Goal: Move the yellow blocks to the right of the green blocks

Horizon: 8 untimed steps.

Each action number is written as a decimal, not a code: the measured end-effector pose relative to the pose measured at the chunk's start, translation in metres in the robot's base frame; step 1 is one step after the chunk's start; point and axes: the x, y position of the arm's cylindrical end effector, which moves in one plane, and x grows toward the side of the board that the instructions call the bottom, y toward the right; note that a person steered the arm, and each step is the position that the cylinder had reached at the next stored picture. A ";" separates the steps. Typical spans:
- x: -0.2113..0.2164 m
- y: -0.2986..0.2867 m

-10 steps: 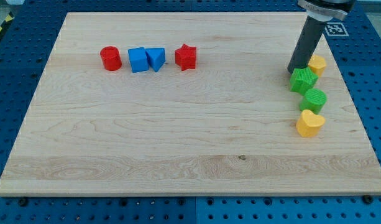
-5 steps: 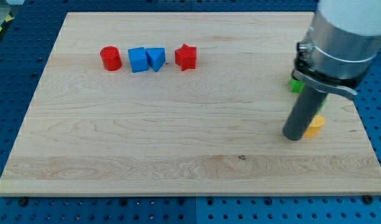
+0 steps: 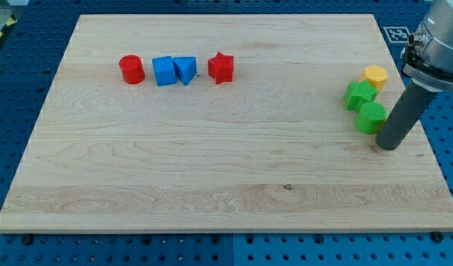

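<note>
My tip (image 3: 388, 146) rests on the board at the view's right, just below and right of the green cylinder (image 3: 372, 117). A green star-like block (image 3: 360, 95) sits just above and left of that cylinder, touching it. A yellow hexagonal block (image 3: 375, 75) lies above and right of the green star, close to it. A second yellow block was seen earlier below the green cylinder; it is now mostly hidden behind the rod.
A red cylinder (image 3: 131, 69), a blue cube (image 3: 164, 72), a blue wedge-like block (image 3: 185, 69) and a red star (image 3: 221, 68) stand in a row at the view's upper left. The board's right edge (image 3: 426, 140) is close to my tip.
My tip moved from above the green blocks down past them, then right, to below the green cylinder. The lower yellow block is now mostly hidden.
</note>
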 end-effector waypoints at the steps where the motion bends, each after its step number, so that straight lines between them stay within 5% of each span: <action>1: -0.008 0.000; 4: -0.007 -0.002; 6: 0.022 0.064; 8: -0.006 0.087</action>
